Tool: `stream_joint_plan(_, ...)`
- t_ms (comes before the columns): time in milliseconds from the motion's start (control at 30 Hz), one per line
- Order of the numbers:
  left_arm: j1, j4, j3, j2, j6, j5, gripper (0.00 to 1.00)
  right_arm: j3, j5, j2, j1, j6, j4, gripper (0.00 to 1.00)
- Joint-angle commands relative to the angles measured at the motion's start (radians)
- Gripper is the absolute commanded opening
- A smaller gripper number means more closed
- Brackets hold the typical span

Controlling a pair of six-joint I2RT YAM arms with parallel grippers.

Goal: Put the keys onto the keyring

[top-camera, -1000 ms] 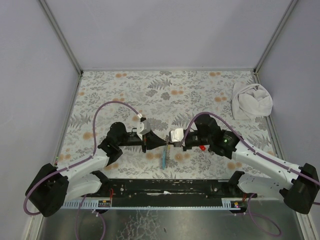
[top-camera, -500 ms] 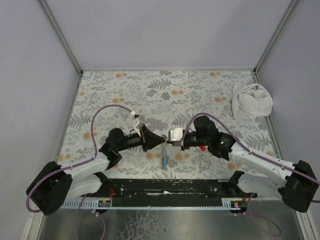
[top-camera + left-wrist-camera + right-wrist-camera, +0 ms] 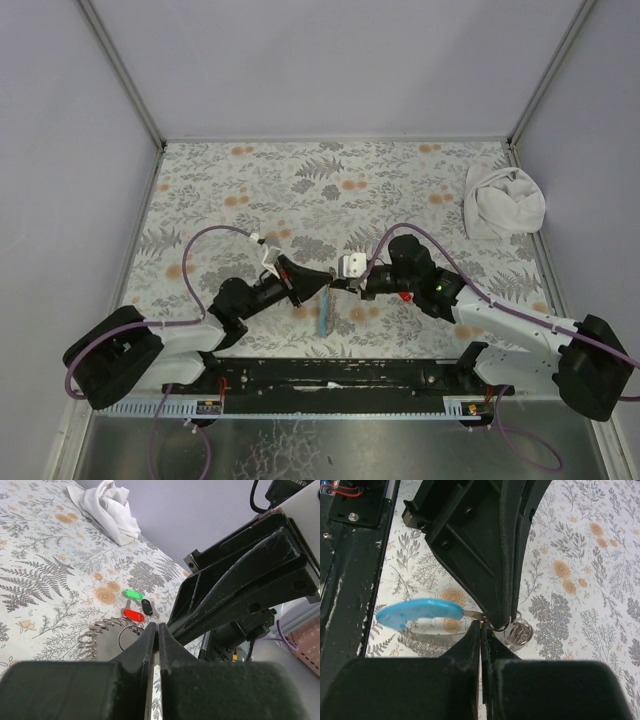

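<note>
- Top external view: both arms reach in well above the flowered surface point(image 3: 400, 180), and their tips meet nose to nose near its front middle.
- Left jaws: pressed tight together, with no gap I can see from the left wrist camera.
- Right jaws: also pressed together, with their tips right against the left ones.
- The keyring point(image 3: 326, 315) is right at that meeting point. From overhead, its light blue stretch runs from the tips toward the front edge.
- From the right wrist, the blue part curves off to one side with a grey band under it. Its bare metal end runs in to where the two sets of tips touch.
- I can't make out which arm really has hold of that metal end.
- A small wire coil point(image 3: 520, 630) sits just beside the tips. I cannot tell whether it is joined to the keyring.
- The red key point(image 3: 403, 297) peeks out from under the right arm point(image 3: 500, 320), lying on the surface.
- From the left wrist, the green key point(image 3: 133, 594) and black key point(image 3: 147, 606) lie with the red one in a tight cluster. Green is farthest out, and black is just beside red.
- All three keys are off the keyring, near it but apart.
- A crumpled white cloth point(image 3: 503, 203) lies at the far right edge, well apart from everything else.
</note>
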Motion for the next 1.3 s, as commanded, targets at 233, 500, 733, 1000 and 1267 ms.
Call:
stream_joint_plan(233,-0.016,0.231,-0.019,0.009,-0.029,-0.145,0.0,0.018,-0.02,-0.012,0.014,0.007,0.007,0.0)
stream_joint_plan(500,-0.015,0.023,-0.024,-0.13,0.084,-0.114,0.18,0.067,0.096,-0.079,0.014,-0.068,-0.133,0.0)
stream_joint_plan(733,0.007,-0.191,0.024,-0.212,0.223,0.057,0.32,0.151,0.073,-0.038,0.013,-0.13,-0.23,0.0)
stream_joint_plan(1000,0.064,-0.419,0.105,-0.262,0.446,0.277,0.36,0.229,0.031,-0.006,0.013,-0.186,-0.344,0.0)
stream_joint_plan(1267,0.136,-0.466,0.182,-0.184,0.528,0.471,0.38,0.293,-0.015,0.032,0.013,-0.23,-0.438,0.0)
